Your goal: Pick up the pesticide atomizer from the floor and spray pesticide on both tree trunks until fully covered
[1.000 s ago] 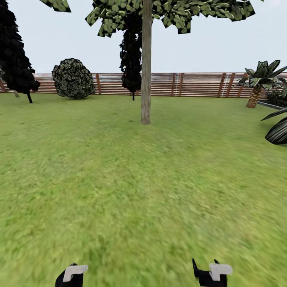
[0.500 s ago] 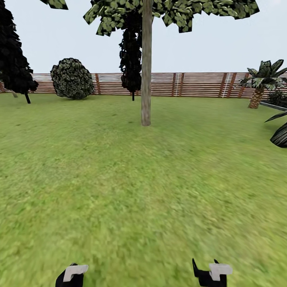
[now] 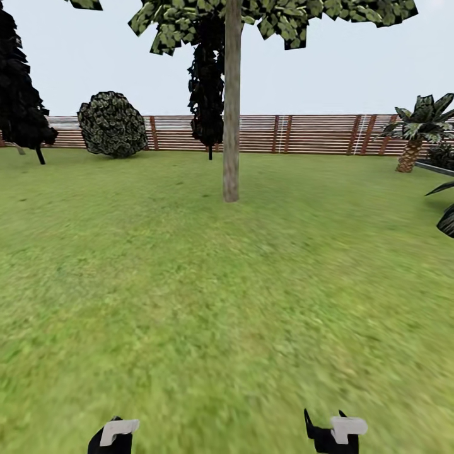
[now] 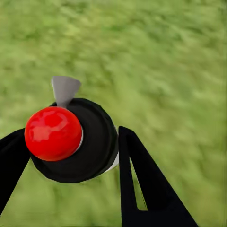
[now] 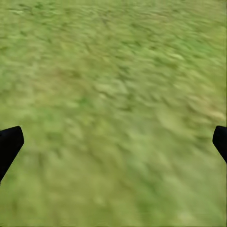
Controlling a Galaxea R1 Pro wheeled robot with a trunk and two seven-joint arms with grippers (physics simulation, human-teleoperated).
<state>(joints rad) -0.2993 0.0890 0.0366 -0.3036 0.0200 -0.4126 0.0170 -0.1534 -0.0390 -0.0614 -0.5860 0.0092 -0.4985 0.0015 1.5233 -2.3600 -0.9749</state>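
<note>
The pesticide atomizer, a black round body with a red ball on top and a grey nozzle, sits between the two black fingers of my left gripper, which is shut on it above the grass floor. Over bare grass, my right gripper is open and holds nothing. In the head view both grippers show at the bottom edge, left and right. One tree stands straight ahead across the lawn; its mottled trunk rises to a leafy crown.
A brown slatted fence closes the far side. A round shrub and dark conifers stand at the back left, another conifer behind the trunk. A short palm and dark leaves are at the right.
The whole head view has shifted: the tree's base sits a little lower and larger, the side plants drift outward. The camera has moved forward. Both grippers keep their places in the picture.
</note>
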